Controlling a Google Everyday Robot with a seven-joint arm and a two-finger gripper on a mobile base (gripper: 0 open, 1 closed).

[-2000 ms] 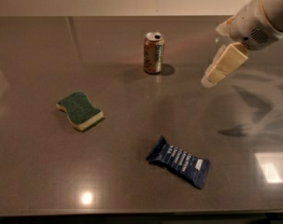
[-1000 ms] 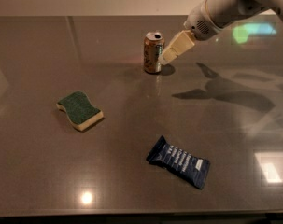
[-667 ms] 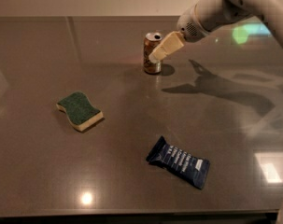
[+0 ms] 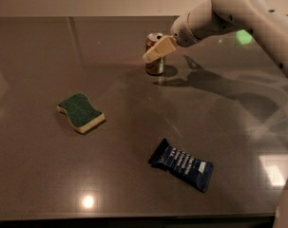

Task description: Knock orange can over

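The orange can (image 4: 155,66) stands upright near the far middle of the dark table (image 4: 48,175); its silver top with the pull-tab shows. My gripper (image 4: 158,51) comes in from the upper right on the white arm (image 4: 229,13). Its pale fingers lie across the front of the can's upper half and cover it; they seem to touch the can. The can's lower part shows below the gripper.
A green-topped yellow sponge (image 4: 81,112) lies at the left middle. A dark blue snack bag (image 4: 181,164) lies nearer the front, right of centre. The arm's shadow falls on the table right of the can.
My gripper has swept from the right side of the table leftward to the can and now sits over its upper half. The can still stands upright in the same place.
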